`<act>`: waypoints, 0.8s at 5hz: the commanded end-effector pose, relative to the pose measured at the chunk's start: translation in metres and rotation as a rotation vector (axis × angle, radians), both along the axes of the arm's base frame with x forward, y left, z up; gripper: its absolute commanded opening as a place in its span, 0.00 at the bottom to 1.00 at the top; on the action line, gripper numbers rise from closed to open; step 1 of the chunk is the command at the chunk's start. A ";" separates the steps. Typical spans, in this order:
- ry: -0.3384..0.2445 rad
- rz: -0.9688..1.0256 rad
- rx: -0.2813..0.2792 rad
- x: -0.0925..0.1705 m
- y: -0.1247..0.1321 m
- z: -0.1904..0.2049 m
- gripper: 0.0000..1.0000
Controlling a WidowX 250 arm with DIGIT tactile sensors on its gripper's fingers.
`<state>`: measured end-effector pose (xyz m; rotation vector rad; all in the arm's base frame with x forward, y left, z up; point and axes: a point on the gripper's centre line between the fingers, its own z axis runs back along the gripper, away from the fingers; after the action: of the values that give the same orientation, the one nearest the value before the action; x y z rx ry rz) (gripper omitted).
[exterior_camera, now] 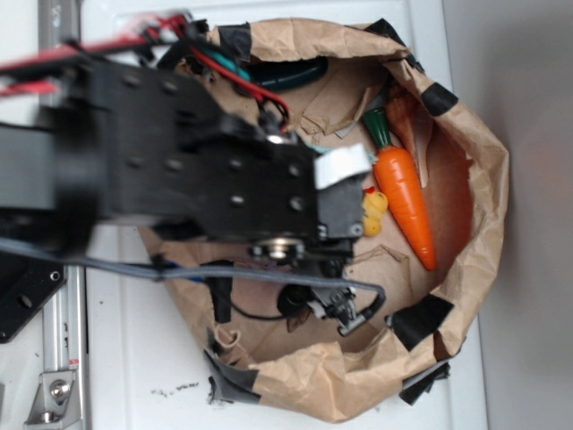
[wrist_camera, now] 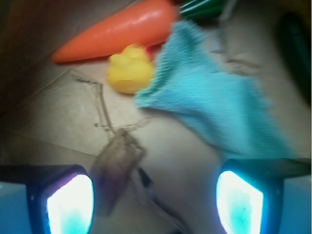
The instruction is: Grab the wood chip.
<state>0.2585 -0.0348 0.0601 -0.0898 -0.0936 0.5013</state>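
Wood chip, a rough tan-brown sliver with grainy streaks, lies on creased brown paper in the wrist view, low in the frame and just inside the gripper's left-hand fingertip. The gripper has its jaws spread wide, the two glowing pale-blue pads near opposite edges of the picture, and nothing is held between them; the chip sits close to one pad, and whether it touches is unclear. Above the chip, a yellow rubber duck rests against an orange toy carrot with a green top. A light blue knitted cloth spreads from beside the duck toward the lower right. The exterior view shows what the wrist camera cannot: the scene sits inside a crumpled brown paper bag, its rim patched with black tape, on a white surface. The black robot arm, with red and black wires, reaches over the bag and hides most of its floor. From there the carrot and a bit of the duck are visible, but the chip, the cloth and the gripper's fingers are covered by the arm.
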 end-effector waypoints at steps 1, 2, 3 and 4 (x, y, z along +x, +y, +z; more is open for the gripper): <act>0.063 -0.139 -0.056 -0.006 -0.033 -0.039 1.00; 0.118 -0.130 -0.056 -0.024 -0.039 -0.052 0.16; 0.109 -0.115 -0.037 -0.029 -0.031 -0.053 0.00; 0.074 -0.171 0.004 -0.018 -0.015 -0.034 0.00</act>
<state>0.2393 -0.0545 0.0199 -0.0710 0.0063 0.3247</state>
